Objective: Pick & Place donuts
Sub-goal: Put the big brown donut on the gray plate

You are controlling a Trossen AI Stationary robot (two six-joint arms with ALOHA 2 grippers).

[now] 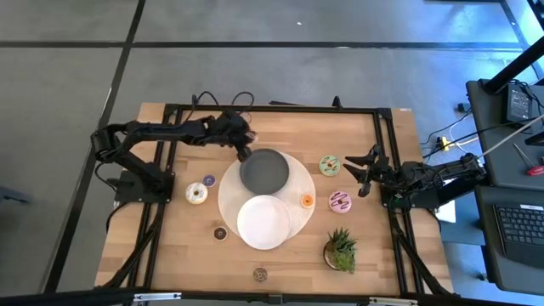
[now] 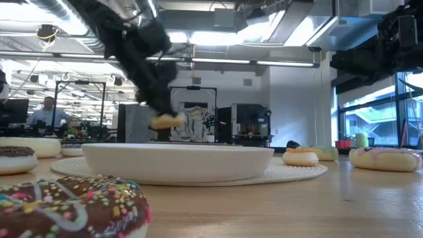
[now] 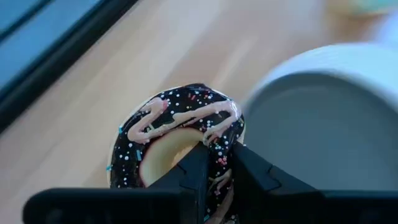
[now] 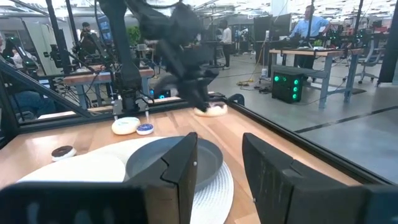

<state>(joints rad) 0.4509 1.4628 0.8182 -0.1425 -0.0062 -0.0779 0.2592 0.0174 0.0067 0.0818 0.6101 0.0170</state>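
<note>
Currently I'm seeing the left gripper pinching the ring of the brown donut, one finger through the hole, one outside. I'm reading it as held in the air just beside the rim of the dark grey plate, on its left-arm side; in the low view the donut is hanging clear above the white plate line. In the high view the left gripper is sitting at the far-left edge of the grey plate.

Both plates are resting on the round white mat, grey one farther back, white plate nearer the front edge.

Right gripper is waiting at the right side of the table, fingers partly open, holding nothing; its own view is looking across the grey plate toward the left arm.

Other donuts, all on the table:
- green donut and pink donut near the right gripper, right of the mat
- orange mini on the mat's right edge
- white donut and purple mini left of the mat, just beside each other
- dark brown mini front-left of the white plate
- one more small dark ring near the front edge

Potted plant is standing front-right.
</note>
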